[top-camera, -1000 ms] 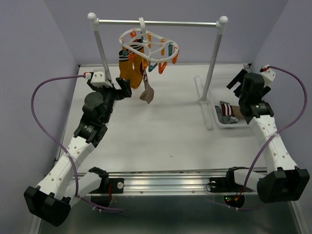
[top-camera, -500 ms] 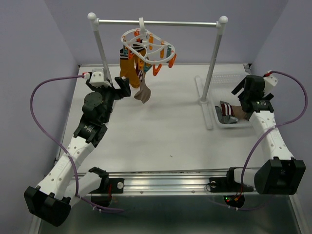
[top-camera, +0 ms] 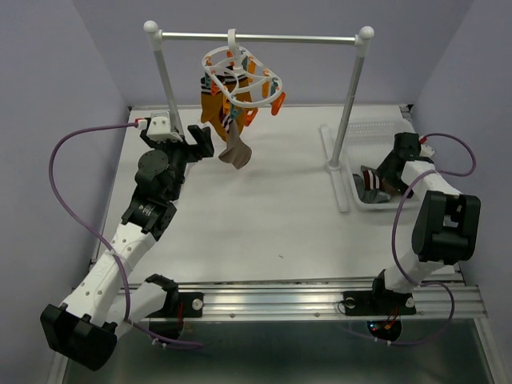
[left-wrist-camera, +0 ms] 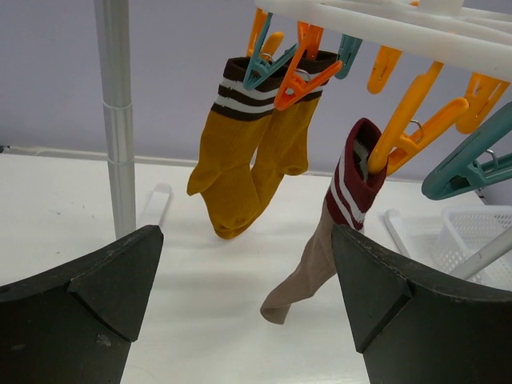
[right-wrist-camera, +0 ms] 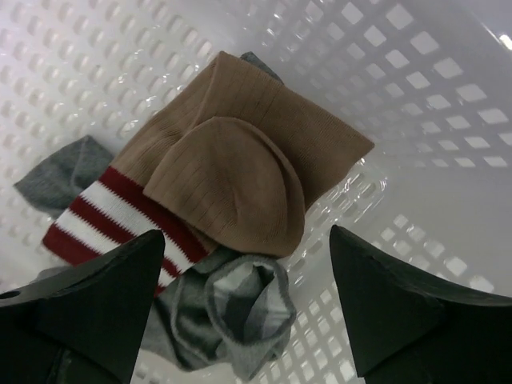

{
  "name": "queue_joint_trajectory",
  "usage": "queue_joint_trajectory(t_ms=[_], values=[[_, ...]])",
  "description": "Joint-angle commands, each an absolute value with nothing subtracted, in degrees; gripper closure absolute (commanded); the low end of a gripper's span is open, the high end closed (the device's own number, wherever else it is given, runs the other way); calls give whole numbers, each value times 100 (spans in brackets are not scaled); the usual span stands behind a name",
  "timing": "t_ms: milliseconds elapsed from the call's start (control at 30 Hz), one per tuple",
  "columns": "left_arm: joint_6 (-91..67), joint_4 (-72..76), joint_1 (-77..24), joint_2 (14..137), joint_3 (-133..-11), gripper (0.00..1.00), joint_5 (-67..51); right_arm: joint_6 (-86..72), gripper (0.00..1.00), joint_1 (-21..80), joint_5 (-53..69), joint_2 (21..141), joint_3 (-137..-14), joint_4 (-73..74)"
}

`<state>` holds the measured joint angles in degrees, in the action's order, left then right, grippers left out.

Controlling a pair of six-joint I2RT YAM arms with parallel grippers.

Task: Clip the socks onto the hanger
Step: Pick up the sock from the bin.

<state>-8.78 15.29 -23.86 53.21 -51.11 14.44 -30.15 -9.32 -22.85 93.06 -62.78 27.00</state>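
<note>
We find the right gripper (right-wrist-camera: 246, 234) low in the basket (right-wrist-camera: 416, 72), mesh walls around it. Its jaws are spread wide, and the folded tan sock (right-wrist-camera: 240, 160) lies ungripped between its fingers. The left gripper (left-wrist-camera: 246, 232), jaws apart and empty, faces the hanger (left-wrist-camera: 376, 28). The clipped socks (left-wrist-camera: 240, 168) hang just ahead over the table (left-wrist-camera: 64, 208).

We find bare table (top-camera: 272, 208) at 5 o'clock of the hanging socks (top-camera: 214, 114); the rail post (top-camera: 166, 80) stands at their 9 o'clock.

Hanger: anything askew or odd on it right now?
Slightly. The hanger looks tilted under the rail, not level. The tan sock hangs from one orange clip by its cuff edge, twisted, beside the straight-hanging mustard socks. Nothing looks damaged.
</note>
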Motion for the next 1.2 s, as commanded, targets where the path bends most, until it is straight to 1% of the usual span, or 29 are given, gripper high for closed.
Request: queue_joint_trajectory(t_ms=[0,67,100,167,200,300,367,400,433,500,633,833,967,1033,1133,1167], values=[[-747,1916,-2329,5335,-5124,1,1538,-2900,16,-1055,-1987,9509,-6372,2312],[-729,1934,-2329,5344,-5124,1,1538,-2936,18,-1055,-2056,9597,-6337,2268],[-712,1925,-2320,5352,-5124,1,1538,-2936,23,-1055,-2083,9676,-6320,2259],[-703,1916,-2320,5344,-5124,1,1555,-2918,27,-1055,-2136,9764,-6293,2233],[-712,1916,-2312,5344,-5124,1,1564,-2909,36,-1055,-2136,9852,-6284,2215],[-712,1890,-2312,5335,-5142,1,1600,-2909,59,-1055,-2153,9905,-6284,2101],[-721,1872,-2312,5300,-5159,1,1617,-2839,84,-1055,-2066,9801,-6354,2057],[-721,1863,-2303,5300,-5159,1,1626,-2787,84,-1055,-2013,9800,-6381,2039],[-729,1881,-2303,5274,-5150,1,1617,-2682,91,-1055,-1987,9669,-6407,2013],[-738,1916,-2303,5247,-5115,1,1608,-2576,99,-1055,-1969,9502,-6477,1960],[-773,1951,-2303,5203,-5089,1,1573,-2330,99,-1055,-2004,9054,-6486,1793],[-852,2013,-2303,5229,-5071,1,1547,-1837,99,-1055,-1758,8324,-6381,1442],[-835,2039,-2303,5238,-5080,1,1407,-1215,99,-1055,-1442,7832,-6363,1231],[-704,2039,-2303,5212,-5054,1,1135,-1003,99,-1055,-1144,7543,-6372,1099],[-441,2083,-2303,5090,-4896,1,345,-712,99,-1055,-477,7296,-6512,1011],[-222,2057,-2303,5037,-4809,1,-310,-695,99,-1055,-74,7164,-6565,993]])
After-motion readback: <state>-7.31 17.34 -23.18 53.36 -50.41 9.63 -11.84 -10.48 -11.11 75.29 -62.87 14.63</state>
